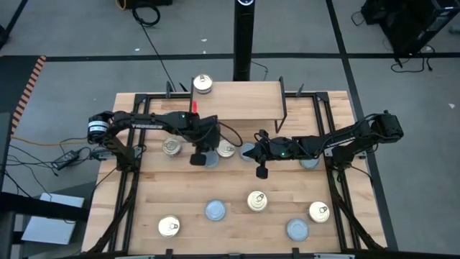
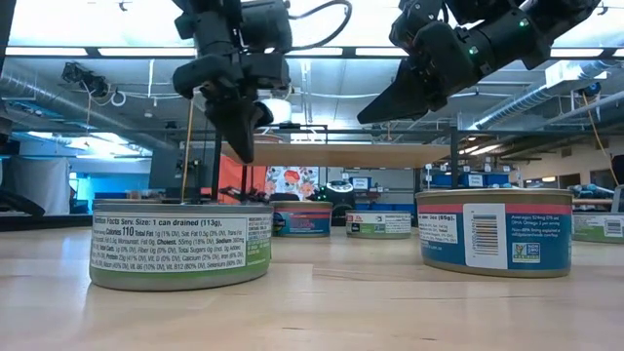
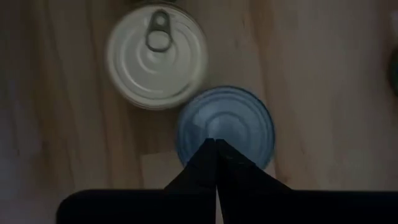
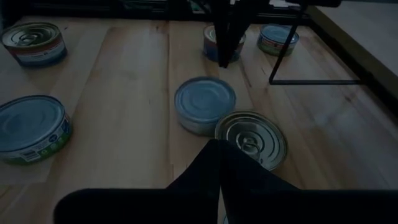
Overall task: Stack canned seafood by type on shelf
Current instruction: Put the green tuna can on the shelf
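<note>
Just in front of the shelf [image 1: 237, 101], the left gripper [image 1: 196, 158] hovers jaws closed above a blue-grey tin [image 1: 209, 160]; the right gripper [image 1: 261, 171], jaws closed and empty, hangs nearby over the worktop [image 1: 237, 216].

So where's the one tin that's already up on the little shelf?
Seen from above, the gold-topped tin sits alone at the shelf's far left corner, beyond the left claw, which hangs over the tins on the table below.

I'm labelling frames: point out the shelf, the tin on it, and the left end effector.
shelf [image 1: 237, 101], high view, bare plank top.
tin on the shelf [image 1: 203, 83], high view, its lid.
left end effector [image 3: 216, 144], left wrist view, closed fingertips.
</note>
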You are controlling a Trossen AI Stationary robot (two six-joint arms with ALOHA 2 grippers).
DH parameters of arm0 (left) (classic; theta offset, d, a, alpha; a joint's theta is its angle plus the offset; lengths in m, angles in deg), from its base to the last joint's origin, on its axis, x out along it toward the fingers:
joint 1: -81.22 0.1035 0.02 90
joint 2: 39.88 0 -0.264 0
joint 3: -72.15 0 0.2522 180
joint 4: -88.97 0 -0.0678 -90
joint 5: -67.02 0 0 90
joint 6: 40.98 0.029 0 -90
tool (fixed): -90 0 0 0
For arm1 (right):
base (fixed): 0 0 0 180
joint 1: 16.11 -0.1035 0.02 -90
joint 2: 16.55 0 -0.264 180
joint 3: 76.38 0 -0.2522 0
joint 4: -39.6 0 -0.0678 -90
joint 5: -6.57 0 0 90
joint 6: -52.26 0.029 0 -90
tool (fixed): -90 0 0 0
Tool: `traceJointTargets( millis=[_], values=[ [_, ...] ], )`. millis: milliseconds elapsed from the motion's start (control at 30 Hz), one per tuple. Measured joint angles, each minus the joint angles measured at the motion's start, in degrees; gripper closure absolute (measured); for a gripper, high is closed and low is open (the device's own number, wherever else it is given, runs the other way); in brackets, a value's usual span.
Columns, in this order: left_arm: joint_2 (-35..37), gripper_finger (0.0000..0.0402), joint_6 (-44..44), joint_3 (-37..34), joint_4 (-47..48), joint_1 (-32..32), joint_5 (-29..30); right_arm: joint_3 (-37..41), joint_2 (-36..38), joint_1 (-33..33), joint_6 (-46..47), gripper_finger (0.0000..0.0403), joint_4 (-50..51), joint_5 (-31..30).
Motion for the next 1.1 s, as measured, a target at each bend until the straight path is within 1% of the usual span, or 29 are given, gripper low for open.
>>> traceJointTargets(
  millis=[200,333,367,400,500,633,767,933,1100],
  values=[
    [0.0,0.0401,-0.2,0.0,0.0,-1.0,1.1,0.0,0.0,0.0,0.0,0.039,0.7,0.0],
    [0.1,0.0396,-3.2,-0.5,1.4,-1.0,-3.4,0.0,0.0,0.0,0.2,0.0382,0.7,0.0],
    [0.1,0.0391,-4.0,-1.1,1.2,-1.0,-3.6,0.0,0.0,0.0,0.2,0.0381,0.7,0.0],
    [0.1,0.0384,-4.7,-1.7,1.3,-1.1,-2.9,0.0,0.0,0.0,0.2,0.038,0.7,0.0],
    [0.0,0.0359,-6.6,-3.2,0.8,-0.8,1.7,0.0,0.0,0.0,0.2,0.0383,0.7,0.0],
    [0.0,0.0333,-9.7,-5.5,-3.7,1.8,2.3,0.0,0.0,0.0,1.0,0.039,0.7,0.0],
    [-0.3,0.0327,-10.3,-6.5,-5.6,4.8,-0.2,0.0,0.0,0.0,1.0,0.039,0.7,0.0],
    [-1.6,0.0327,-10.1,-6.8,-6.1,5.8,-3.8,0.0,0.0,0.0,1.0,0.0382,0.4,0.0],
    [-5.1,0.0326,-9.9,-6.9,-6.2,5.8,-3.2,0.0,0.0,0.0,1.0,0.0387,0.1,0.1]
  ],
)
